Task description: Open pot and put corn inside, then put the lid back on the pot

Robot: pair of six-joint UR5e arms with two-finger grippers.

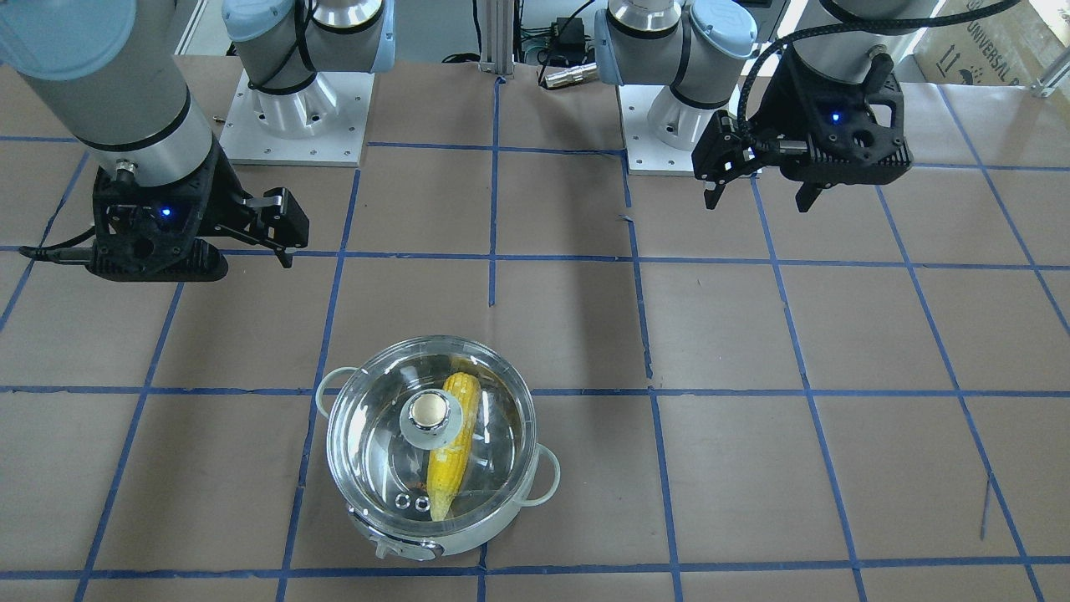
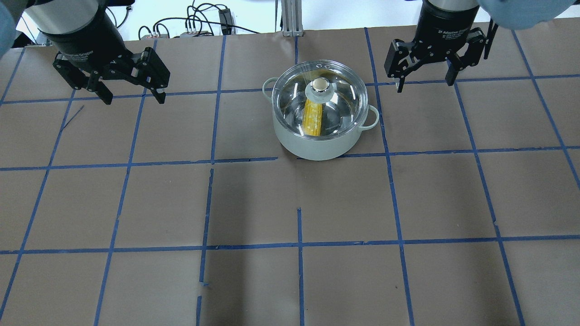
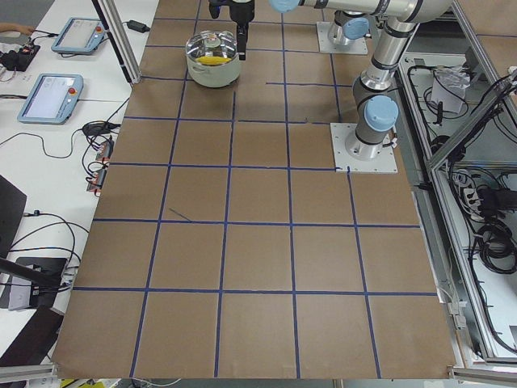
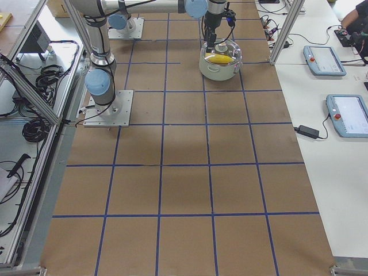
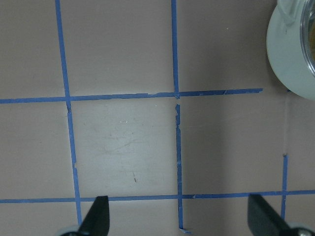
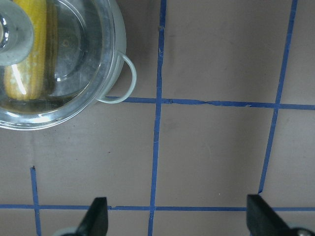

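Both wide apart and empty, left tool (image 2: 133, 97) and right tool (image 2: 425, 85); lid (image 2: 337, 106) on pot (image 2: 312, 147).

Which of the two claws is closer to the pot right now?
The right claw; the pot lies much closer to it than to the left claw.
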